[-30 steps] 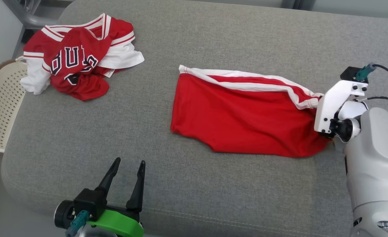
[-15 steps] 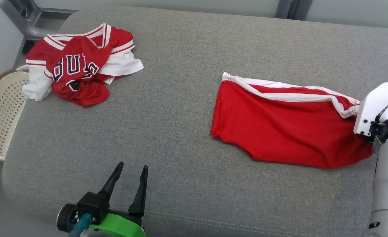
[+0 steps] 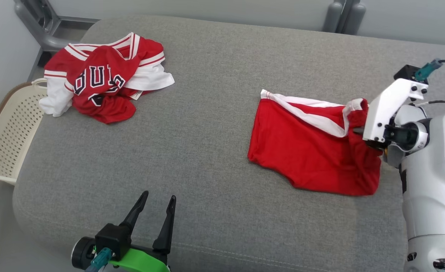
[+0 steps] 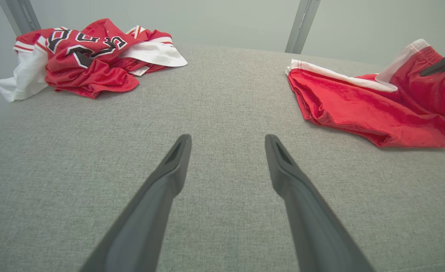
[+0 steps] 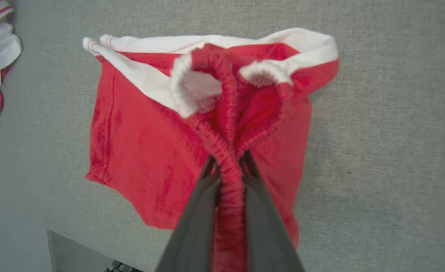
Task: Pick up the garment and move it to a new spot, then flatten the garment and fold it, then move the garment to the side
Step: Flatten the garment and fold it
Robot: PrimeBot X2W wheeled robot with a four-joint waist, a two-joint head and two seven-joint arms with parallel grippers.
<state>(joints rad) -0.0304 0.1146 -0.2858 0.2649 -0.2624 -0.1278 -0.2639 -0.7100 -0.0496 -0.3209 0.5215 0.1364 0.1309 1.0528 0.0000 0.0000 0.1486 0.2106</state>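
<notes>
The garment [image 3: 305, 151] is a pair of red shorts with white side stripes, lying on the right half of the grey cushion [image 3: 207, 158]. My right gripper [image 3: 358, 131] is shut on its gathered elastic waistband, which is raised and bunched above the rest of the cloth. In the right wrist view the waistband runs up between the closed fingers of the right gripper [image 5: 228, 163], and the garment [image 5: 139, 151] hangs down to the cushion. My left gripper [image 3: 159, 195] stands open over bare cushion near the front edge. The left gripper [image 4: 227, 139] holds nothing, and the garment [image 4: 358, 109] lies to its right.
A crumpled pile of red and white jerseys [image 3: 101, 87] lies at the cushion's far left corner. A cream perforated basket [image 3: 7, 132] sits beside the cushion's left edge. Grey metal posts [image 3: 343, 15] rise behind the cushion.
The right gripper dragged the garment rightward across the cushion, then lifted the waistband end and brought it back left, bunching the cloth shorter. The head camera shifted. The left gripper stayed open.
</notes>
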